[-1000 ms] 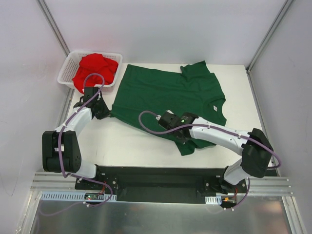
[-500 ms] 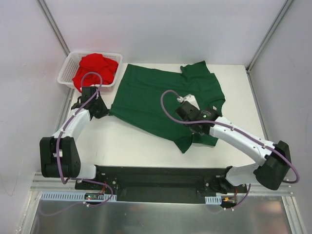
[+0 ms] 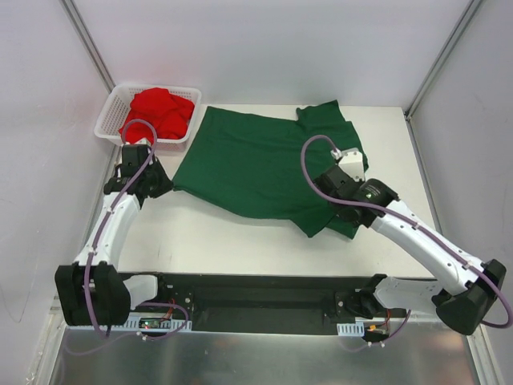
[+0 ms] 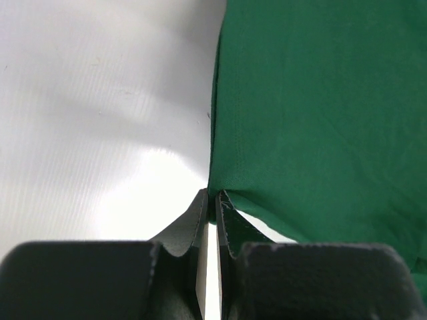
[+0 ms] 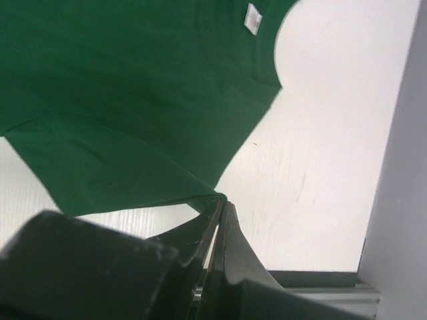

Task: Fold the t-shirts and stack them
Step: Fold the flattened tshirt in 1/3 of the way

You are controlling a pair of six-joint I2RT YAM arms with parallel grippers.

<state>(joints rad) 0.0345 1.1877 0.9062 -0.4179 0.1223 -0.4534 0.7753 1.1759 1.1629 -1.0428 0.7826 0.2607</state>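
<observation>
Green t-shirt (image 3: pixel 256 164) soft cloth, spread flat | left jaws pinch corner | right jaws pinch edge

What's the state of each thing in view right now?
green t-shirt: mostly spread out on the table, not yet folded
red t-shirt: crumpled in the basket
basket: upright, holding the red t-shirt
left gripper: shut on the green t-shirt's corner
right gripper: shut on the green t-shirt's edge
</observation>
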